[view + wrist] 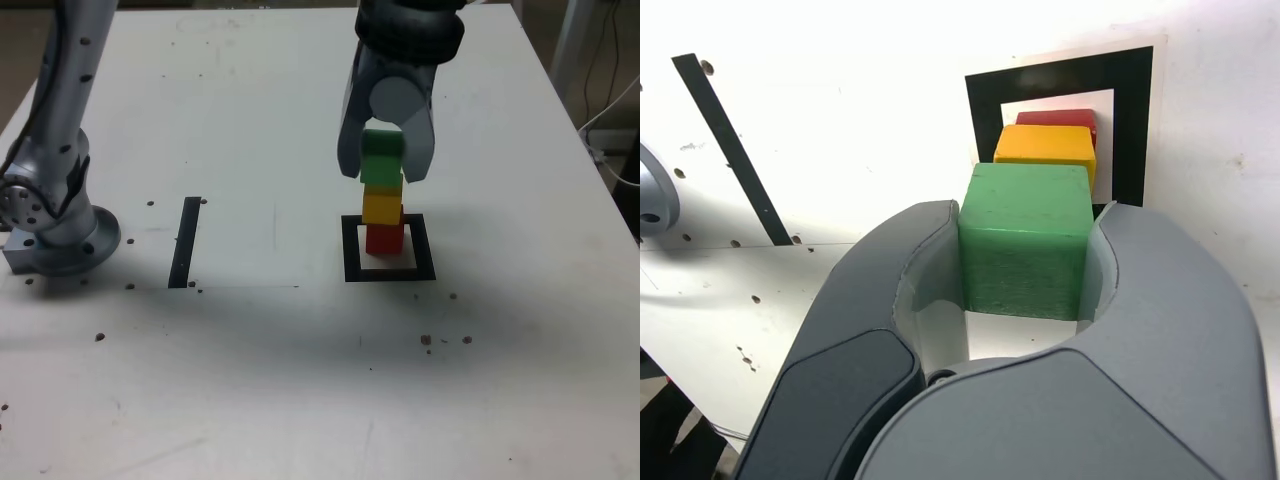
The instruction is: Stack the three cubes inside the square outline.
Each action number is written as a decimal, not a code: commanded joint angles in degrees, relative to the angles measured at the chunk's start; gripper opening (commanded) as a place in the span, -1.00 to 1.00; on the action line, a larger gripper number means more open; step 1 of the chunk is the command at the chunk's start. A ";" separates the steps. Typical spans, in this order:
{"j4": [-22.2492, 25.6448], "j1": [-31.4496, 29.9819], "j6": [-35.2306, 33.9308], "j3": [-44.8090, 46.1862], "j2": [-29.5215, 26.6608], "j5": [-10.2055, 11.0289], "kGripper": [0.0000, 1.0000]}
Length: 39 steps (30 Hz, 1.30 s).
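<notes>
The red cube (384,238) sits inside the square outline (350,250), toward its far side. On it rests the yellow cube (382,207), and the green cube (381,160) is held just above it. My gripper (384,172) comes down from above with one finger on each side of the green cube. In the wrist view both jaws of the gripper (1028,215) press the green cube (1025,240) by its sides. Beyond it show the yellow cube (1045,145), the red cube (1060,117) and the square outline (1135,120).
A straight black tape strip (186,242) lies on the white table at the exterior view's left of the outline. The arm's grey base (60,235) stands at the far left. Cables (610,110) hang past the table's right edge.
</notes>
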 commanded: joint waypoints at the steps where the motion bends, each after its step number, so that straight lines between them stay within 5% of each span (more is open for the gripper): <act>1: 1.44 0.11 0.13 -0.24 0.35 -0.17 -0.57; 7: 1.34 0.09 0.42 -0.22 0.71 -0.29 -0.46; 14: 0.86 0.10 1.15 0.06 0.96 -0.36 0.84; 16: 0.67 0.11 1.24 0.19 1.00 -0.41 0.99; 26: 0.45 0.11 1.64 0.37 0.50 -0.51 0.99; 39: 1.03 0.11 -2.04 10.32 -12.25 5.37 0.99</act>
